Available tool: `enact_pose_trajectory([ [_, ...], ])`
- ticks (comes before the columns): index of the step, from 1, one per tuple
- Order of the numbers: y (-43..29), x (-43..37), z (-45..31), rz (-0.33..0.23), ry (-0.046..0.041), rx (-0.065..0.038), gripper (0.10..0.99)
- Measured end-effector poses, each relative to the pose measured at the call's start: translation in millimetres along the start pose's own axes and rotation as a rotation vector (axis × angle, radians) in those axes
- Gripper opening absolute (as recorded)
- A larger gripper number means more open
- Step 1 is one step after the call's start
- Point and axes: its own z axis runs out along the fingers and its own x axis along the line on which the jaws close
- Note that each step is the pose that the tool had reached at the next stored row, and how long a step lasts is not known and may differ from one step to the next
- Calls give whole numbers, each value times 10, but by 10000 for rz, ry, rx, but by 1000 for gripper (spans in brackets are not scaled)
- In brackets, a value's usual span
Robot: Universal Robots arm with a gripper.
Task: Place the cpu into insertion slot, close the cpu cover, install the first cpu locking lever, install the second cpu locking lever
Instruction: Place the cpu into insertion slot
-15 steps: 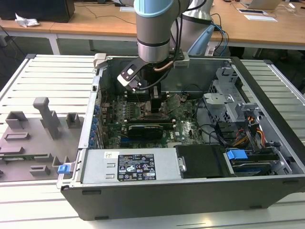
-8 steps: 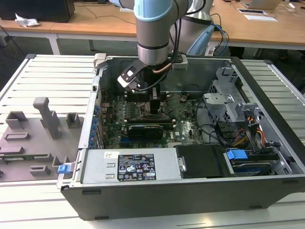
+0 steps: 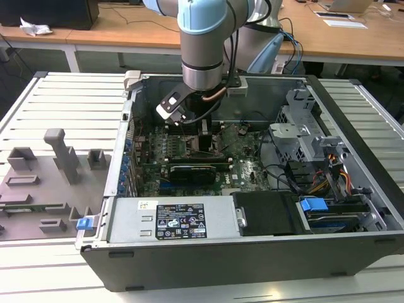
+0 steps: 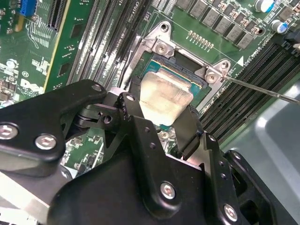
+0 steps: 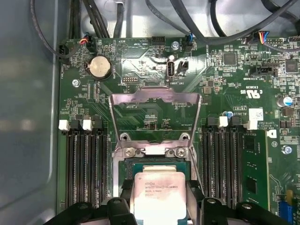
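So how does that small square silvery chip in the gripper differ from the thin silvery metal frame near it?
The small square silvery chip is solid; the thin silvery metal frame has a wide window showing green board. The chip is held in the gripper over the dark socket; the frame is swung open off the socket, untouched. The frame's outline is wider than the chip. Both are dull silver metal.

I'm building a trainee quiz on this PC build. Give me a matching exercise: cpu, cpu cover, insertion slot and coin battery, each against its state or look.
1 cpu
2 cpu cover
3 insertion slot
4 coin battery

A swung open
B gripped between the fingers
C round and silvery
D uncovered, under the cpu

Pairs: 1-B, 2-A, 3-D, 4-C
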Motion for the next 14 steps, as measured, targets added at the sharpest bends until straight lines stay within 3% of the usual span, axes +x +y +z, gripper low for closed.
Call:
enact_pose_trajectory([
  [14, -2, 11, 32, 6, 0, -2, 541],
])
